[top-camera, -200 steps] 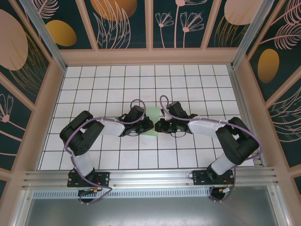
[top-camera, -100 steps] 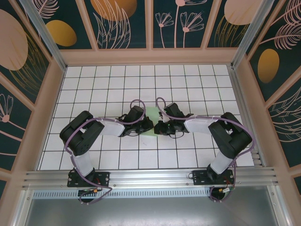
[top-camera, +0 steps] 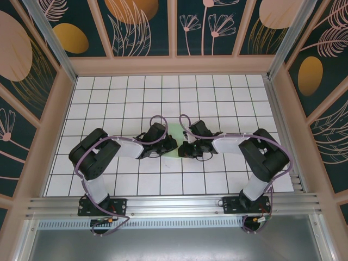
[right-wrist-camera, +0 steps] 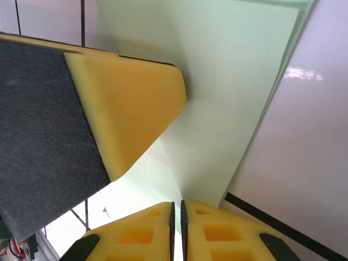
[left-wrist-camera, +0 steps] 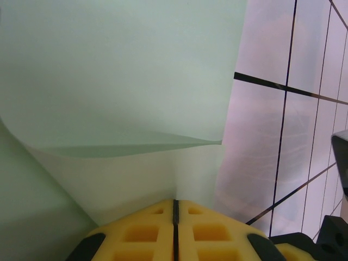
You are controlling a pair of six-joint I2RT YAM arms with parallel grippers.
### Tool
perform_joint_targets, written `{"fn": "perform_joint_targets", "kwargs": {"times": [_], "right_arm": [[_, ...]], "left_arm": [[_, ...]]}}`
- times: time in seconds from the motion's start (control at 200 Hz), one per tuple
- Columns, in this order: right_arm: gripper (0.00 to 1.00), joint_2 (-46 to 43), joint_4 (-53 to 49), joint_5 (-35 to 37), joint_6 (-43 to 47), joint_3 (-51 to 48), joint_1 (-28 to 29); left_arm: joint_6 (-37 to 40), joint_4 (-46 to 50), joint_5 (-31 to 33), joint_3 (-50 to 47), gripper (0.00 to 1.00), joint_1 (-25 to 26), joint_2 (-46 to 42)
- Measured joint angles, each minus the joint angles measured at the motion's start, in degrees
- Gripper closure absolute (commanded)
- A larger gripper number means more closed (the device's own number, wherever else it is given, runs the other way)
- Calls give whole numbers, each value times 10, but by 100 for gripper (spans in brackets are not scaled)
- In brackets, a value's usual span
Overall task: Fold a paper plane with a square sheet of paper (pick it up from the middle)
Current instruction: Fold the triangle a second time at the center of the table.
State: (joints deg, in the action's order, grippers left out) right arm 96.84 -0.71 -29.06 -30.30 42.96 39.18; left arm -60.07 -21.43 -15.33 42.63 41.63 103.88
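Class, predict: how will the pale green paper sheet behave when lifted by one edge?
Probably floppy: the sheet curls where the left gripper pinches it. Likely light and crease-prone, bending sharply at the right gripper.

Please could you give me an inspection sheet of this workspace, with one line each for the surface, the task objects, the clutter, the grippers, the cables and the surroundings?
Surface: white tiled table with dark grid lines.
Job's things: square sheet of paper, pale green, at mid-table between the two grippers; it is bent, with one layer curling over another in the left wrist view.
Clutter: nothing seen.
Grippers: left gripper shut on the paper; right gripper slightly open at the paper, close to the left one and facing it.
Cables: purple cables loop above each wrist and run along the arms.
Surroundings: dark floral wall panels in wooden frames; metal rail at the near edge.
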Motion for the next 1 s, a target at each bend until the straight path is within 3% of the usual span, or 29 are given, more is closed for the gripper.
{"fn": "perform_joint_targets", "kwargs": {"times": [1.001], "right_arm": [[87, -9, -17, -7, 15, -11, 2]], "left_arm": [[-6, -13, 0, -15, 89, 0, -8]]}}
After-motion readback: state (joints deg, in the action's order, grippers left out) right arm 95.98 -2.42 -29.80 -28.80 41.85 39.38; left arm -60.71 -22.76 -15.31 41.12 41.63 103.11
